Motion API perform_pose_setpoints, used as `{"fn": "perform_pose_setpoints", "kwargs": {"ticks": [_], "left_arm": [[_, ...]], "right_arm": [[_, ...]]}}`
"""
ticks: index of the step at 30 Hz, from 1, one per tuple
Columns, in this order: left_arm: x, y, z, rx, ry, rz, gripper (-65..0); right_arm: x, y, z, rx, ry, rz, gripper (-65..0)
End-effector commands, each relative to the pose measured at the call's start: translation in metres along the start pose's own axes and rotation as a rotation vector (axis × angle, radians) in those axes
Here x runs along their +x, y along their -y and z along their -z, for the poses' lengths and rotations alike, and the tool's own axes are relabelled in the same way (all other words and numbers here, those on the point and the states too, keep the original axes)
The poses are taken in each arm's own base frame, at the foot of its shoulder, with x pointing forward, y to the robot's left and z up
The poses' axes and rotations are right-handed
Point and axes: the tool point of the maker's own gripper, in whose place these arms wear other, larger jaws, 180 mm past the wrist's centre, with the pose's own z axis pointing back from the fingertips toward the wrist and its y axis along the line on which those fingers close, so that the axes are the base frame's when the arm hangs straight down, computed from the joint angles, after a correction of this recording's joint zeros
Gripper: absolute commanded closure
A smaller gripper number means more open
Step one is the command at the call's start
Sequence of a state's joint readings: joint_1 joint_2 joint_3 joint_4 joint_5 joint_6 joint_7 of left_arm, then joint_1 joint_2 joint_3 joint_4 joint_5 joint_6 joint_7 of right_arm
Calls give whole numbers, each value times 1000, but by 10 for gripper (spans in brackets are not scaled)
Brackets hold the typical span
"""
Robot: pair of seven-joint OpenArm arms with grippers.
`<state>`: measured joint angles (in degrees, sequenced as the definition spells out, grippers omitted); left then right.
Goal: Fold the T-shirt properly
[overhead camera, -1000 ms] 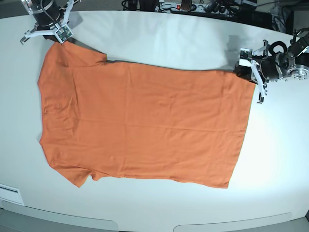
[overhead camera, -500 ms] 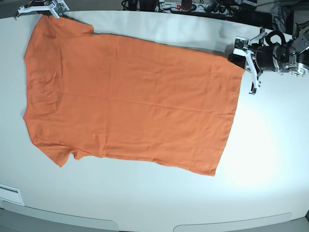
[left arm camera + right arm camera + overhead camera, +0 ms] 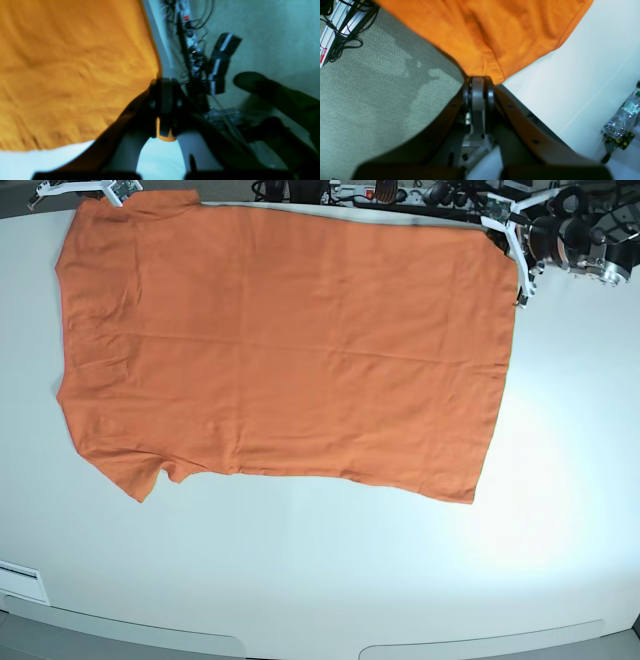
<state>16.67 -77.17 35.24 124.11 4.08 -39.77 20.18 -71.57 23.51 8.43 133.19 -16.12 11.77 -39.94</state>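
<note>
The orange T-shirt (image 3: 280,340) is spread out over the white table (image 3: 330,580), its far edge held up by both grippers, sleeves at the left, hem at the right. My left gripper (image 3: 497,225) is shut on the shirt's far right hem corner (image 3: 163,136). My right gripper (image 3: 100,192) is shut on the far left sleeve edge (image 3: 492,72) beyond the table's back edge. In the left wrist view the cloth (image 3: 70,67) fills the left half. In the right wrist view it (image 3: 495,30) hangs from the closed jaws.
Power strips and cables (image 3: 400,195) run behind the table's far edge. Carpet floor (image 3: 370,87) shows below the right gripper. A plastic bottle (image 3: 623,112) stands at the right in the right wrist view. The near part of the table is bare.
Both grippers have pulled the shirt away toward the far edge of the table. The shirt has slid back and now is straighter, its top edge held up along the table's back rim.
</note>
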Motion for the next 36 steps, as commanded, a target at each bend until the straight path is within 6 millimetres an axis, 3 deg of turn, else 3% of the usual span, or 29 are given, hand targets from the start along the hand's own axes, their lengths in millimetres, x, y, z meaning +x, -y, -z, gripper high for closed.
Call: {"fn": "perform_pose_setpoints", "kwargs": {"ticks": [1, 5, 11, 18, 22, 25, 32, 36], "left_arm": [[0, 0, -5, -2, -9, 24, 0], [-3, -13, -6, 76, -48, 59, 0], [-7, -72, -31, 413, -192, 137, 0], [9, -124, -66, 772, -189, 138, 0], [20, -136, -72, 874, -134, 88, 0], [26, -145, -78, 955, -105, 56, 0], [17, -158, -66, 995, -86, 31, 0], [4, -167, -61, 1010, -99, -5, 0]], "right_arm": [[1, 6, -5, -23, 3, -19, 0], [3, 26, -7, -133, 9, -39, 0], [14, 52, -10, -265, 48, -36, 0], [54, 85, -7, -373, 202, -37, 0], [75, 104, -8, -424, 281, -66, 0], [89, 107, -7, -402, 342, -59, 0], [116, 105, -4, -322, 451, -32, 0], [120, 107, 7, -303, 470, -6, 0]]}}
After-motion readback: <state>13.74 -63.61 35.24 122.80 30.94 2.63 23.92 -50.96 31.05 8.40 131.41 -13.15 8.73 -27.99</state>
